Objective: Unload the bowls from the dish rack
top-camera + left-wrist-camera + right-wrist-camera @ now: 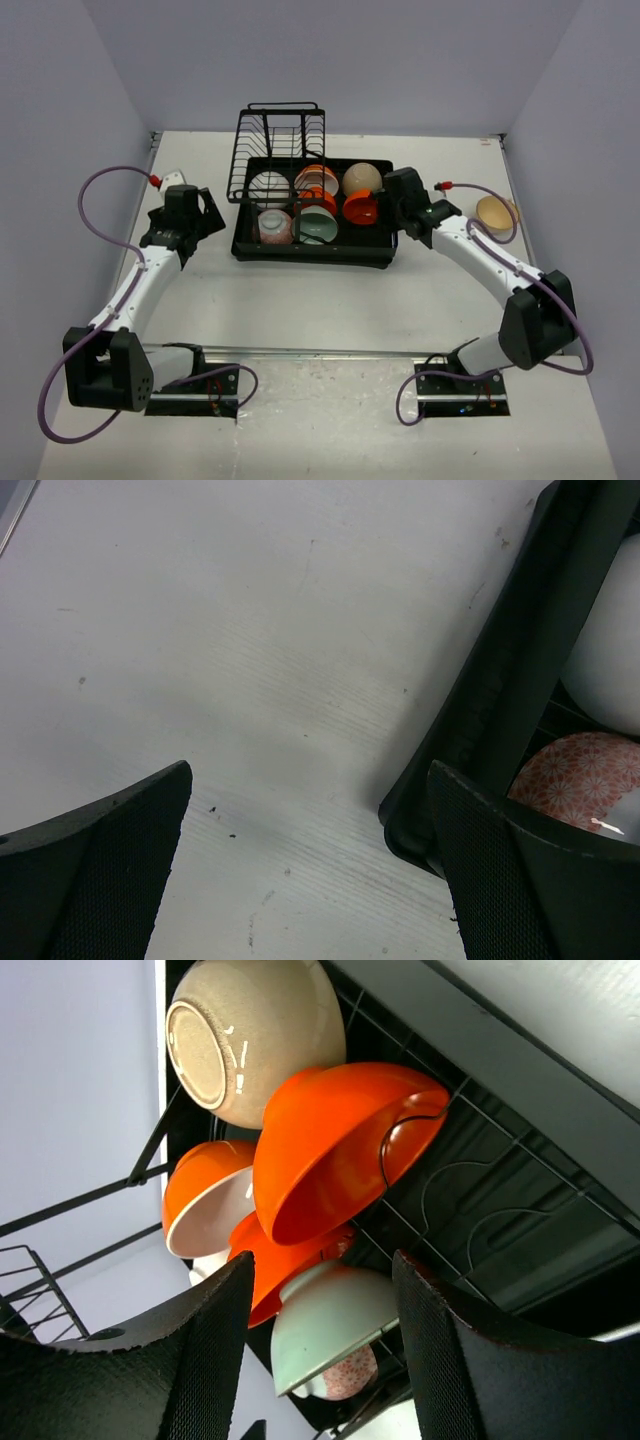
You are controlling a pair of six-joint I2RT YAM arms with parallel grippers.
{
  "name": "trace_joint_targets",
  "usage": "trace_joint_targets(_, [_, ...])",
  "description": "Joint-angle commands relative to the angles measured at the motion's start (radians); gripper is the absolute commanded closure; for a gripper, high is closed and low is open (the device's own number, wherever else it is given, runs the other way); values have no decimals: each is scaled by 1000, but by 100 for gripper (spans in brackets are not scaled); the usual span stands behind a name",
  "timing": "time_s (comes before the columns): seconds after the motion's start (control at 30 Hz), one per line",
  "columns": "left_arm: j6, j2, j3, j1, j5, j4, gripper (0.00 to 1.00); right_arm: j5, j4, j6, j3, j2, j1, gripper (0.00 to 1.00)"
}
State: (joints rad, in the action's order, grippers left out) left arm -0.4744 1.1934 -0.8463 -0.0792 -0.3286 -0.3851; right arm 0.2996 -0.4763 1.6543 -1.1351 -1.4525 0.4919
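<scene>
The right gripper's fingers (200, 1360) fill the bottom of the right wrist view, standing part-way apart with nothing pinched between them; the right gripper (322, 1265) is released, not yet grasping. Just beyond its tips an orange bowl (330, 1140) leans on edge against a wire loop at the right end of the dish rack (480, 1050), its open mouth turned towards the fingers. A beige bowl (240, 1030) sits just behind it, and a pale green bowl (330, 1325) and an orange-and-white bowl (205, 1205) crowd in close.

The step in hand looks like the grasp of that orange bowl. One finger should go inside the rim and one outside, seated well down the wall before closing, since a glossy curved wall will likely slip from a shallow pinch; the lift should go straight up off the wire before swinging out, so the neighbours are not dragged along. A tan bowl (495, 212) already rests on the table (330, 320) right of the rack, and a spot near it but apart would suit.

The left gripper (310, 770) hangs wide open over bare table, just beside the rack's left wall, holding nothing; a pink speckled bowl (580, 775) and a white bowl (610, 650) lie inside that wall, and it should stay clear for now.
</scene>
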Motion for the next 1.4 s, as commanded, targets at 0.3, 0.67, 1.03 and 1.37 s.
trace_joint_targets(0.3, [36, -14, -39, -4, -13, 0, 0, 47, 113, -5, -123, -176, 4, 50])
trace_joint_targets(0.67, [46, -17, -31, -4, -18, 0, 0, 55, 114, 19, -150, -267, -6, 100])
trace_joint_targets(1.03, [-10, 0, 13, -4, 14, 60, 0, 49, 462, -148, 125, -171, 13, 100])
trace_joint_targets(1.37, [-21, -8, 7, -4, 36, 112, 0, 189, 590, -261, 278, -108, 95, 100])
